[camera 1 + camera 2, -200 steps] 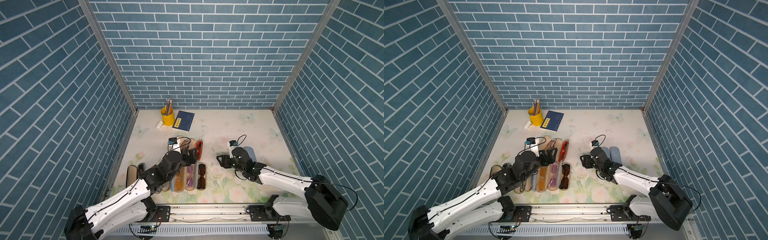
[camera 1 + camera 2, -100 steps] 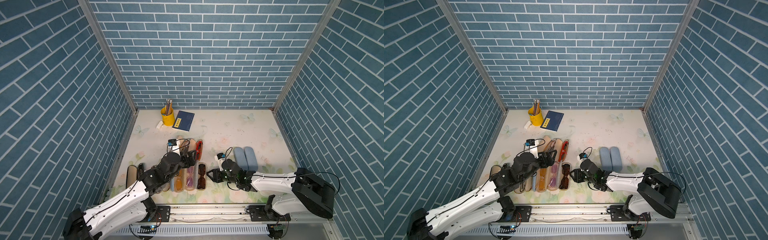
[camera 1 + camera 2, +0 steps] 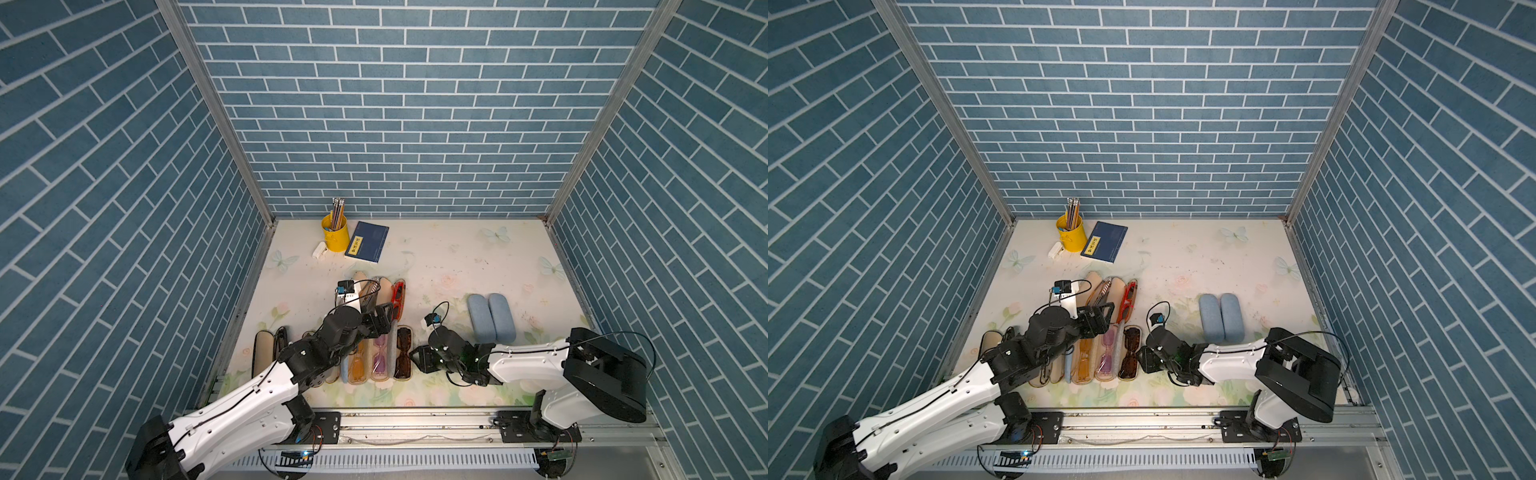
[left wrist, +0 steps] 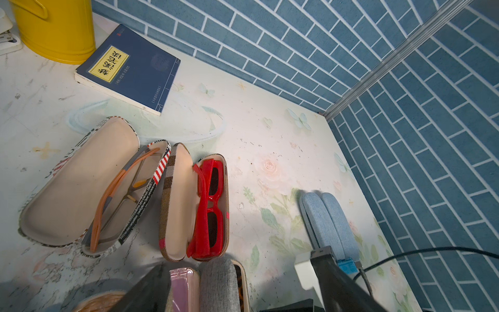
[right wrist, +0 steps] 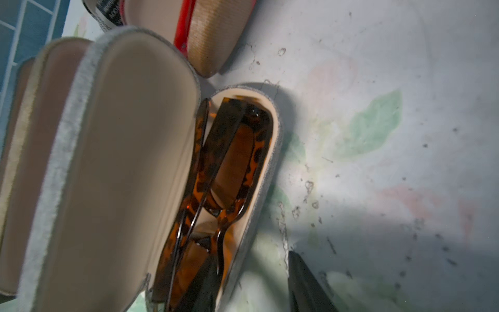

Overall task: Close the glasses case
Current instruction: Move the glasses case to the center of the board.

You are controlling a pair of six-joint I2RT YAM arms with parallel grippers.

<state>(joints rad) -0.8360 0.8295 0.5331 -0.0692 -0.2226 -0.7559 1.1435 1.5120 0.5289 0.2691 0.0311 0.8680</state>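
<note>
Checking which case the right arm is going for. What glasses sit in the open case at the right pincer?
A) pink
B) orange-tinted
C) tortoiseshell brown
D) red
C: the right wrist view shows tortoiseshell brown glasses lying in the open grey case, and in a top view the right pincer sits right beside that case.

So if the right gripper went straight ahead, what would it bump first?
Probably the open grey case with the brown sunglasses: the right gripper points at its near side, though depth is unclear.
</note>
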